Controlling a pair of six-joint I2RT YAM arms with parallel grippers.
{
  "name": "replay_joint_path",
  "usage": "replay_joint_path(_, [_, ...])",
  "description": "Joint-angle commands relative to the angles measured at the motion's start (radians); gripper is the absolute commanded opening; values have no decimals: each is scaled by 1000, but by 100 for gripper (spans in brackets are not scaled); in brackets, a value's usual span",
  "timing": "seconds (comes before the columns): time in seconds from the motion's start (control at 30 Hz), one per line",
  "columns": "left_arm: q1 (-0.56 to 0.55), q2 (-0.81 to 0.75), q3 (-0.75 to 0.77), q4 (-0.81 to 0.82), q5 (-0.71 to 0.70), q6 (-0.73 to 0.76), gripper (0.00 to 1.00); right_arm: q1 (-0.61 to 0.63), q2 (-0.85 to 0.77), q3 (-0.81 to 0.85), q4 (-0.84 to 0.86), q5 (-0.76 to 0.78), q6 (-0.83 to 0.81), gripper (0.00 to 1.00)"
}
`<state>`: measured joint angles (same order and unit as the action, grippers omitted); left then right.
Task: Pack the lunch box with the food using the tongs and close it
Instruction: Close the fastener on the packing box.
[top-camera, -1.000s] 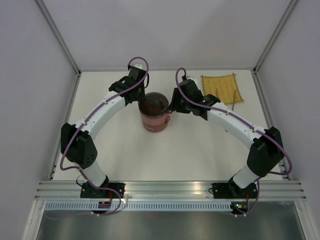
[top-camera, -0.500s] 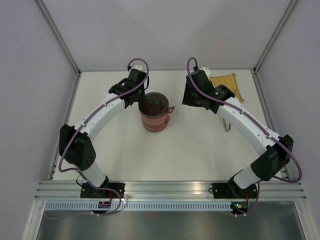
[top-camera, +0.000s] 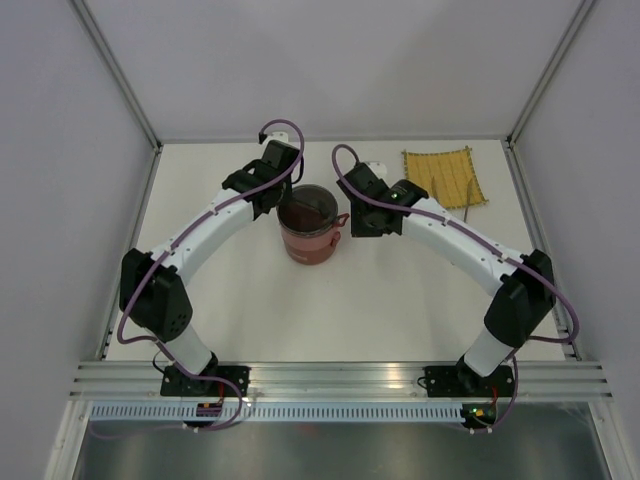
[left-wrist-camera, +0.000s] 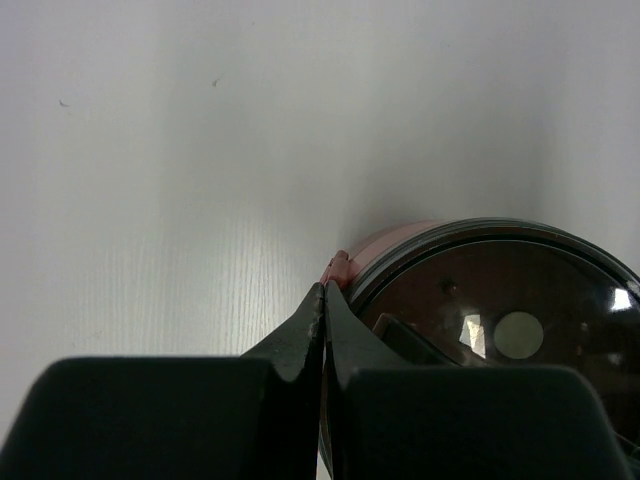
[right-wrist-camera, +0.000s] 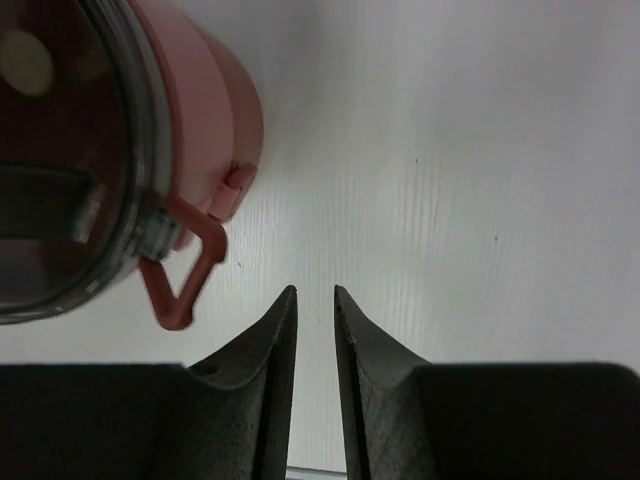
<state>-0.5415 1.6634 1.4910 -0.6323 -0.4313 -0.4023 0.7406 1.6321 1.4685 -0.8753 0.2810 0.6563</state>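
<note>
We see the white tabletop (top-camera: 250, 320) spread wide, with both arms reaching over it toward its far middle. The left arm (top-camera: 205, 225) curves in from the near left and the right arm (top-camera: 460, 240) from the near right.

The lunch box (top-camera: 310, 232) stands upright between their wrists at the far middle of the tabletop. It is a pink round stack with a dark lid on top. No food shows outside it, and through the lid we cannot make out any pieces.

A yellow woven mat (top-camera: 444, 178) lies flat at the far right, well apart from the box.

The left claw (left-wrist-camera: 325, 290) is closed, its fingers pressed together. Its tips sit right at a small pink lug (left-wrist-camera: 338, 268) on the far-left side of the box wall. We cannot tell whether they pinch it.

The right claw (right-wrist-camera: 315, 290) hangs just right of the box with a narrow gap between its fingers. It holds nothing, and bare tabletop shows through the gap.

A red wire clasp (right-wrist-camera: 182, 268) hangs loose from the box's right side, near the right claw's fingers but not touching them.

The tongs (top-camera: 469, 197) look like a thin sliver at the mat's near-right corner.

A dark bar handle crosses the lid's centre.
</note>
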Motion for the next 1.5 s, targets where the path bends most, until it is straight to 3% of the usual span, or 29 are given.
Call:
replay_joint_path(0.0, [-23,26,-37,-95,17,28,3,-18,29,235,-138,144,-55,27])
replay_joint_path(0.1, [-21,13,-46,-93,13,28,3,-32,25,410,-214,114,-95,23])
replay_joint_path(0.2, [-23,1,-48,-92,12,34,3,-32,20,429,-142,-76,-106,22])
replay_joint_path(0.4, [-23,-13,-38,-92,37,45,3,-9,115,313,-122,-118,-89,13])
replay_joint_path(0.73, [-23,-36,-29,-95,49,42,3,14,35,-58,18,-102,-11,13])
replay_joint_path(0.97, [-17,-194,50,-144,39,72,4,8,14,-45,98,-42,19,13])
replay_joint_path(1.03, [-18,-229,83,-149,87,89,4,-13,6,-53,93,-40,23,12])
replay_joint_path(1.13, [-20,-255,133,-145,226,95,4,-85,-15,-83,104,-75,31,0])
replay_joint_path(1.2, [-26,-238,130,-132,302,94,4,-133,-46,-109,128,-78,28,0])
replay_joint_path(1.47, [-75,-182,11,-98,387,68,3,-156,-60,-117,150,-77,14,0])
